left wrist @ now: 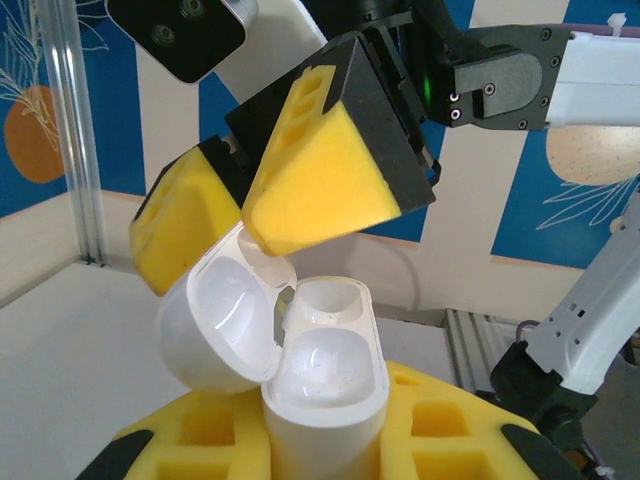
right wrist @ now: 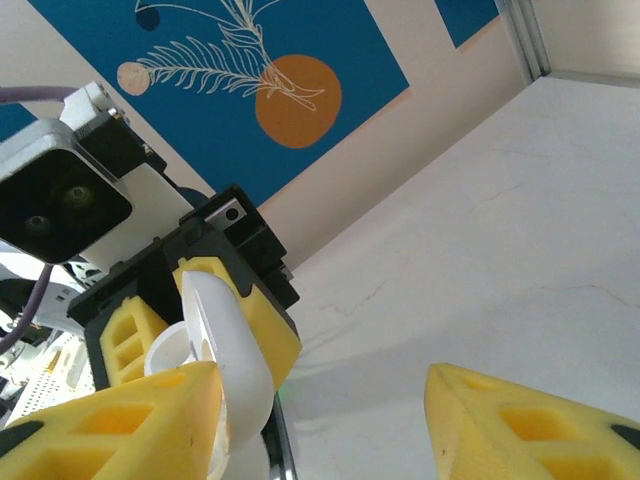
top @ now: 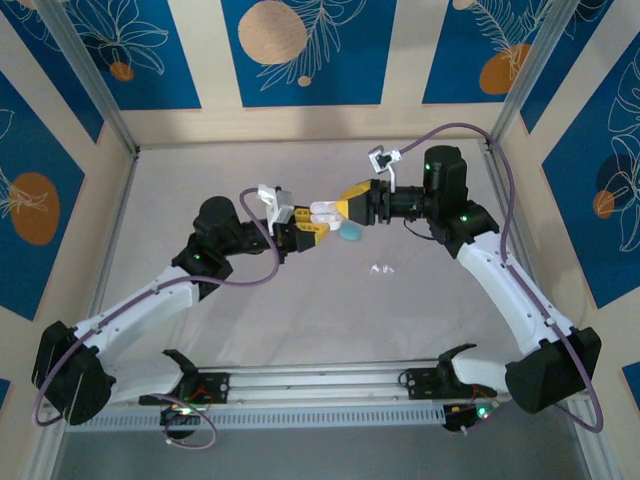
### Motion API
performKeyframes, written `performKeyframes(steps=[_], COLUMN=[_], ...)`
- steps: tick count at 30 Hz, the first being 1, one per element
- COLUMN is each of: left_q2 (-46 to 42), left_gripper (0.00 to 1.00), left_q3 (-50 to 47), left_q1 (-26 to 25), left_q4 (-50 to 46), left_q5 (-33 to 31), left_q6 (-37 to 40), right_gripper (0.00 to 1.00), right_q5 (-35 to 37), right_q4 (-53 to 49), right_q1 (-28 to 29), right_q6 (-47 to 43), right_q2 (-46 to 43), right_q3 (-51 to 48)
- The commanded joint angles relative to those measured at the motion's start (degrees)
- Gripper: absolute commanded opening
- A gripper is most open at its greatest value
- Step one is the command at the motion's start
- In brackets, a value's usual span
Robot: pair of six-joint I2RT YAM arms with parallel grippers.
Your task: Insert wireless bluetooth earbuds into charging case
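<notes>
Blue-and-cream leaf-print panels wall in a white counter (top: 300, 310). Near its middle the two arms meet nose to nose. The left end effector (top: 308, 228) is clamped on the body of a white case (left wrist: 325, 400), which stands upright between its yellow fingers with the lid (left wrist: 215, 330) swung open to one side and two wells showing. The right end effector (left wrist: 245, 215) hangs just above with its fingers spread wide, one yellow finger (left wrist: 320, 190) at the lid's rim; I cannot tell if they touch. Two tiny pale earbuds (top: 382, 269) lie on the counter, near the right arm and apart from the case. A teal lump (top: 352, 233) sits under the right end effector.
</notes>
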Motion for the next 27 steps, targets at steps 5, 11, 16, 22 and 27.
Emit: performKeyframes(steps=[5, 11, 16, 22, 27], left_q2=[-3.23, -4.49, -5.22, -5.44, -4.05], left_gripper=[0.19, 0.19, 0.19, 0.19, 0.19], left_q3=[-2.91, -5.27, -5.64, -5.82, -5.76], left_q1=[-0.56, -0.54, -0.52, -0.53, -0.52], left_q4=[-1.63, 0.21, -0.19, -0.40, 0.19], left_q5=[-8.19, -10.41, -11.26, -11.55, -11.26], left_q6=[5.27, 6.05, 6.51, 6.53, 5.96], right_gripper=[0.60, 0.53, 0.42, 0.41, 0.38], right_q5=[3.31, 13.92, 12.27, 18.32, 27.40], right_q4=[-2.66, -13.88, -25.62, -31.15, -35.04], right_q1=[-1.76, -10.73, -21.17, -19.85, -14.42], right_q6=[2.90, 9.29, 14.22, 7.37, -0.05], right_q2=[-6.30, -6.58, 2.57, 10.42, 17.22], right_q3=[0.85, -1.54, -4.81, -7.93, -5.70])
